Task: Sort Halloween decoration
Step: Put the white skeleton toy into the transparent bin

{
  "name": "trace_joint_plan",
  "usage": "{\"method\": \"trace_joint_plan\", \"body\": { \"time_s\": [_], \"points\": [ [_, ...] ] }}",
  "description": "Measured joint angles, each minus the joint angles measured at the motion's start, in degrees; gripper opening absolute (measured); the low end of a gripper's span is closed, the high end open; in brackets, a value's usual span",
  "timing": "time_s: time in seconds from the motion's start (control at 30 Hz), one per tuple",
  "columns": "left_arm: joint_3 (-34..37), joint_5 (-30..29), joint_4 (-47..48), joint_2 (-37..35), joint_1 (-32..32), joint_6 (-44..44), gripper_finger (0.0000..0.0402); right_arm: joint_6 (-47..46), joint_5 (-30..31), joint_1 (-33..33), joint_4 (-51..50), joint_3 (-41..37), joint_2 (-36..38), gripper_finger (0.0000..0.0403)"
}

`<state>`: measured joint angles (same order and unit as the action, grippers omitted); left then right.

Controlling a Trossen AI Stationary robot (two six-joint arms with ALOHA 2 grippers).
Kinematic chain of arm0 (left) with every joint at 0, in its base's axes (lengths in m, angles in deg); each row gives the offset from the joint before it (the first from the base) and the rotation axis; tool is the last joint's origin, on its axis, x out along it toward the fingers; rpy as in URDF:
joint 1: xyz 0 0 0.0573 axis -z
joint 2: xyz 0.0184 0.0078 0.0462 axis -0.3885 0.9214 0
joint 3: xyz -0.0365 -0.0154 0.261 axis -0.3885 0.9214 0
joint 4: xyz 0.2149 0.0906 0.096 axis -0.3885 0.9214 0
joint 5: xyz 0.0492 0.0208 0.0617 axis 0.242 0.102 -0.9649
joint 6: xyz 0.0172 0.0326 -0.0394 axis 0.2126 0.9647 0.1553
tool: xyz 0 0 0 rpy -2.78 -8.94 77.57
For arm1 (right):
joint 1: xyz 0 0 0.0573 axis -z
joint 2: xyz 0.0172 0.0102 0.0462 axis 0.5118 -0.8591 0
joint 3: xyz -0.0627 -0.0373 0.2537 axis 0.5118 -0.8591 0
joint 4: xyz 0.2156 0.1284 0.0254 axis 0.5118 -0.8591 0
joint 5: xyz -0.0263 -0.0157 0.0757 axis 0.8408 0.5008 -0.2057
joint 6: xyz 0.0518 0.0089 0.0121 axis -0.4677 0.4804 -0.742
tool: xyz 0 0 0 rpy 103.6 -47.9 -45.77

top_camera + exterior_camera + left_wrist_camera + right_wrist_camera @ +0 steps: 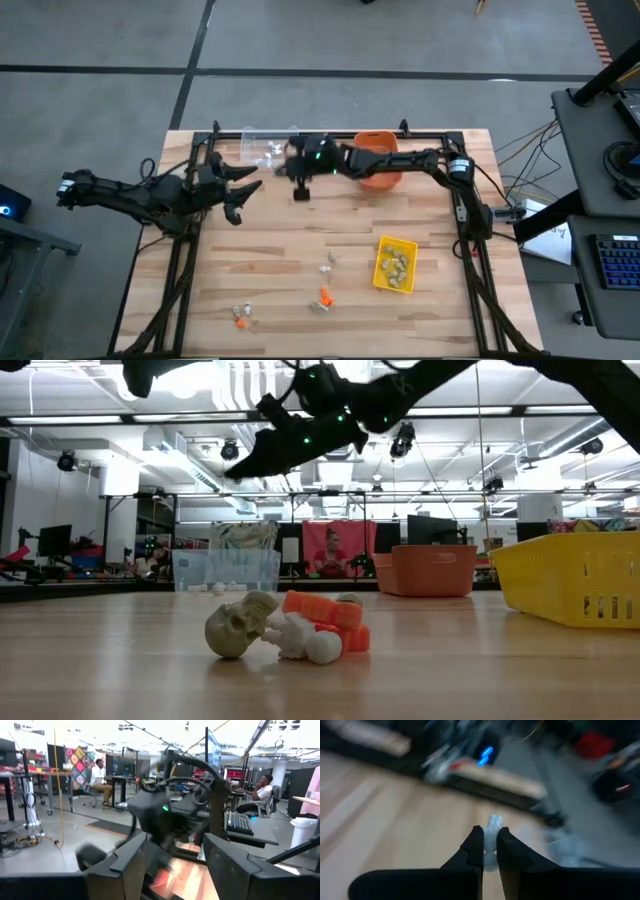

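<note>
The left gripper (243,198) hangs partly open over the desk's (280,260) left side. The right gripper (489,842) pinches a white trinket (492,832) near the far edge, by the clear bin (262,148). More trinkets (322,297) lie near the front edge.

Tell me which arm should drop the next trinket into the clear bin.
Right, probably. The right gripper is shut on a white trinket and hangs beside the clear bin at the table's far edge. The left gripper waits open, holding nothing.
</note>
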<state>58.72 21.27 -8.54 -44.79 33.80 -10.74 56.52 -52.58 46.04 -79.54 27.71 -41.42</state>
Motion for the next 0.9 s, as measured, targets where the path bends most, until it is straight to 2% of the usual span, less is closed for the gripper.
{"method": "trace_joint_plan", "body": {
  "time_s": [0.2, 0.37, 0.6, 0.9],
  "points": [
    [0.0, 0.0, 0.0, -1.7, 0.0, 2.1, 0.0176, -7.5, -0.1, 6.8, 15.2, -0.2, -3.5, 0.002],
    [0.0, 0.0, 0.0, -1.7, 0.0, 3.0, 0.0176, -12.6, -0.1, 10.3, 23.0, -0.2, -8.3, 0.002],
    [0.0, 0.0, 0.0, -1.7, 0.0, 3.9, 0.0176, -19.5, 0.1, 13.7, 20.4, 0.4, -10.4, 0.002],
    [0.0, -0.1, 0.1, -1.4, 0.0, 4.1, 0.0176, -18.4, -0.1, 13.6, 18.5, 0.8, -10.4, 0.0045]
  ]
}}
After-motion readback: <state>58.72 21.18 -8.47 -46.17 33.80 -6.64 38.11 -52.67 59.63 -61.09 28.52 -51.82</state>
